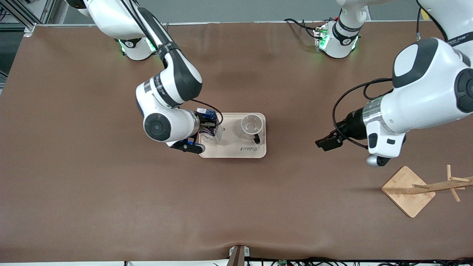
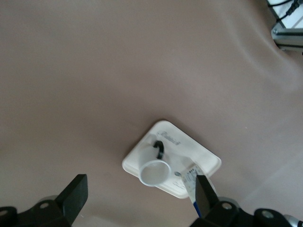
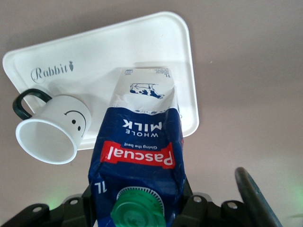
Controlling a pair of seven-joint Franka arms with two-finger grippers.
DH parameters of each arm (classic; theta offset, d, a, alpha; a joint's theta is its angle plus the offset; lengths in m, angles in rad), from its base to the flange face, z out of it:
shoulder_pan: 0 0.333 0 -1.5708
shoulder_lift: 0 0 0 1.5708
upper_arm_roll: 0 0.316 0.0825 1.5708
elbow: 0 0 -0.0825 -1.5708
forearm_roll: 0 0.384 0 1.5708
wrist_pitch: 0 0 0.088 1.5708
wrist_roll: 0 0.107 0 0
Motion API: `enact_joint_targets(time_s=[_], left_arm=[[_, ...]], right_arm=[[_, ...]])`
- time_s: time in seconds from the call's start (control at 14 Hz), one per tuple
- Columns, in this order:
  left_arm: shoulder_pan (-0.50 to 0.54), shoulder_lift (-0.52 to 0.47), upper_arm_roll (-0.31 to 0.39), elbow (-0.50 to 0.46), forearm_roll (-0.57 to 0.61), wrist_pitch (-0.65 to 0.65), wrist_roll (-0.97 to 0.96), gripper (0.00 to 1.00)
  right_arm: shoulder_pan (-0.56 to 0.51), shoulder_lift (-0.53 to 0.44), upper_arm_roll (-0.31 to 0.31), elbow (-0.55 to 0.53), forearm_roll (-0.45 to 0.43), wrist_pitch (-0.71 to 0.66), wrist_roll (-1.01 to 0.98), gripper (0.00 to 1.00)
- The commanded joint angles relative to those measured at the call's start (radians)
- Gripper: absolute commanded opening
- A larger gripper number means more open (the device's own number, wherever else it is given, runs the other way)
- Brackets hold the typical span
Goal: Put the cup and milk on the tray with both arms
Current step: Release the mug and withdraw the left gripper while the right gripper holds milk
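The cream tray lies in the middle of the table. The white smiley cup stands on it at the end toward the left arm, handle toward the front camera. At the tray's other end my right gripper is shut on the dark-blue milk. In the right wrist view the milk sits between the fingers of the right gripper, green cap toward the camera, its base at the tray beside the cup. My left gripper hangs open over bare table, away from the tray, holding nothing. In the left wrist view the left gripper frames the cup.
A wooden stand with pegs sits at the left arm's end of the table, nearer to the front camera than the tray. The brown table cover stretches around the tray.
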Motion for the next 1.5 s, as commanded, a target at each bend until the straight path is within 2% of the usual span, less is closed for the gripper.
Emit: enact_joint_targets(time_s=[0.0, 0.14, 0.71, 0.86, 1.0, 1.07, 1.21, 1.43], left_arm=[[0.066, -0.083, 0.001, -0.049, 0.081, -0.033, 0.14, 1.0], [0.113, -0.11, 0.001, -0.049, 0.104, -0.056, 0.213, 1.0], [0.121, -0.16, 0.004, -0.045, 0.272, -0.073, 0.43, 1.0], [0.112, -0.201, 0.053, -0.058, 0.267, -0.075, 0.492, 1.0], [0.054, -0.263, 0.146, -0.101, 0.256, -0.075, 0.601, 1.0], [0.007, -0.293, 0.208, -0.126, 0.249, -0.075, 0.641, 1.0], [-0.061, -0.356, 0.311, -0.182, 0.188, -0.07, 0.683, 1.0], [-0.1, -0.442, 0.357, -0.282, 0.181, -0.055, 0.749, 1.0]], right_arm=[[0.012, 0.018, -0.01, 0.036, 0.002, -0.033, -0.005, 0.26], [0.013, 0.018, -0.01, 0.036, -0.032, -0.065, -0.008, 0.26], [0.036, 0.036, -0.01, 0.033, -0.061, -0.055, -0.016, 0.28], [0.038, 0.045, -0.01, 0.033, -0.066, -0.049, -0.014, 0.33], [0.042, 0.045, -0.01, 0.031, -0.066, -0.036, -0.014, 0.48], [0.042, 0.047, -0.01, 0.033, -0.065, -0.026, -0.014, 0.63], [0.044, 0.047, -0.01, 0.031, -0.064, -0.012, -0.013, 1.0], [0.042, 0.045, -0.01, 0.033, -0.064, -0.015, -0.014, 1.0]])
